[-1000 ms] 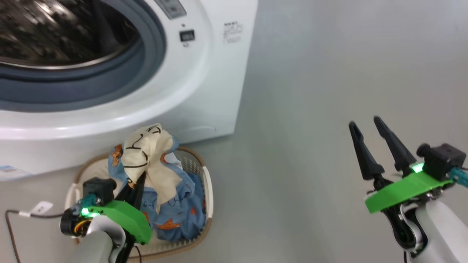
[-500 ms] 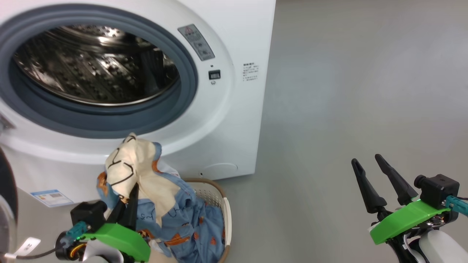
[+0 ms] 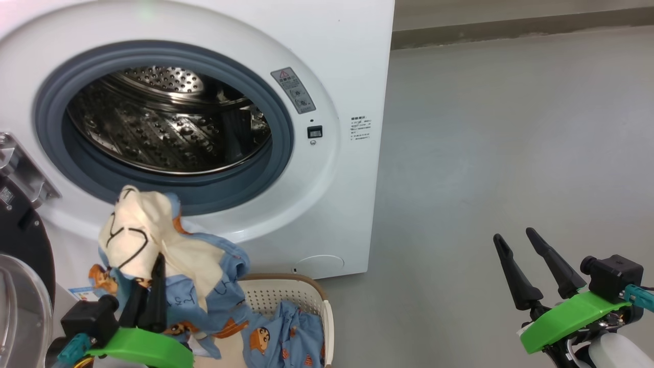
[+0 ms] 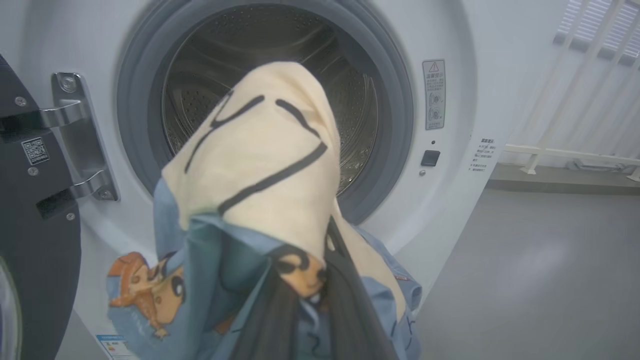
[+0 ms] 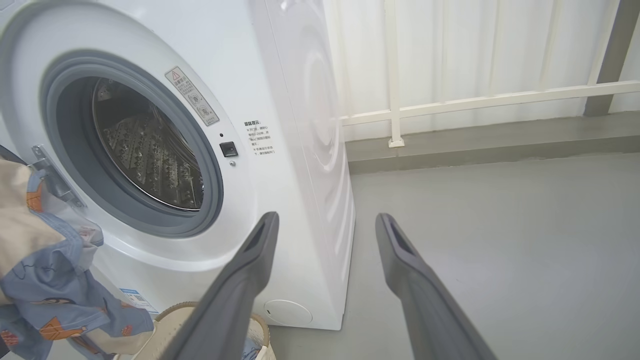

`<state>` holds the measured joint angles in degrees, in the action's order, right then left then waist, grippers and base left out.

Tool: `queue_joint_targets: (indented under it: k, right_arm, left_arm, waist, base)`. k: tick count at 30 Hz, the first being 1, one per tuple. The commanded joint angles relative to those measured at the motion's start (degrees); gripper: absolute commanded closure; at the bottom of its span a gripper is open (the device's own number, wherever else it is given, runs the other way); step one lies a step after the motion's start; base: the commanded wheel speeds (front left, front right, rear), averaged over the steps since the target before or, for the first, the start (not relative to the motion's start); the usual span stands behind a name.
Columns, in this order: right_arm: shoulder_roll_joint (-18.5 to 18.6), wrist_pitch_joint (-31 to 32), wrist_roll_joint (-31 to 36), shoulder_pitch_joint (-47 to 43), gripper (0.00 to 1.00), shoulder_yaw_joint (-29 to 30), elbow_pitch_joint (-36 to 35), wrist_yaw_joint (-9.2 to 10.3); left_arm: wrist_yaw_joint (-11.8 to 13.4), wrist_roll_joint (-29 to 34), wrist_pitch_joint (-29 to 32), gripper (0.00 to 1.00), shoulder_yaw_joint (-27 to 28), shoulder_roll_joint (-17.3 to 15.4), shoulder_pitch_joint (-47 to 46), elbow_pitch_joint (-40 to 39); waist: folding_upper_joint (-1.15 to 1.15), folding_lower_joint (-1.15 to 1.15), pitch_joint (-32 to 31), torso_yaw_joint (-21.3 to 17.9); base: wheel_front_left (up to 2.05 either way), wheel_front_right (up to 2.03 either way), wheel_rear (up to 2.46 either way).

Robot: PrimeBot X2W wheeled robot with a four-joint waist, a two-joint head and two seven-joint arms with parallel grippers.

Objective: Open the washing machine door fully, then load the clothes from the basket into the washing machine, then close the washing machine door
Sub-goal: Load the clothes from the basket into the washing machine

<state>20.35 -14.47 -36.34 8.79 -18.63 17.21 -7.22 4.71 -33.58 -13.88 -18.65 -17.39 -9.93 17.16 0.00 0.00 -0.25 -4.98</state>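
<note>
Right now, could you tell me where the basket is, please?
In the head view the basket sits on the floor at lower left, just in front of the washing machine.

Grey floor — white washing machine standing on it, cream perforated basket just before its front

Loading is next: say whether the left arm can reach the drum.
Likely yes: the door is swung aside, nothing blocks the drum, and the left gripper holds clothes in front of it.
</note>
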Motion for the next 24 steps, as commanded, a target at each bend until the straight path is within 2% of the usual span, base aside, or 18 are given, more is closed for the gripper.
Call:
queue_joint_targets:
  k: [1,12,24]
  right_arm:
    - [1.2,-0.5,-0.7,-0.1,0.0,-0.9,-1.6,-0.26]
    - [1.6,-0.5,-0.5,-0.2,0.0,-0.9,-2.2,-0.26]
    - [1.9,-0.5,-0.4,0.0,0.0,-1.3,-2.4,-0.26]
  left_arm:
    - [1.0,-0.1,0.6,1.0,2.3,-1.9,-0.6,-3.5]
    - [2.9,-0.3,2.0,1.0,2.4,-2.5,1.4,-8.9]
    - [2.4,0.1,2.8,1.0,1.5,-2.9,-2.4,-8.0]
  waist:
    - [0.0,0.0,-0.3,-0.1]
    - [0.0,0.0,-0.3,-0.5]
    - [0.0,0.0,0.6,-0.9]
  base:
    - [0.0,0.0,0.0]
    - [0.0,0.0,0.0]
    - [0.0,0.0,0.0]
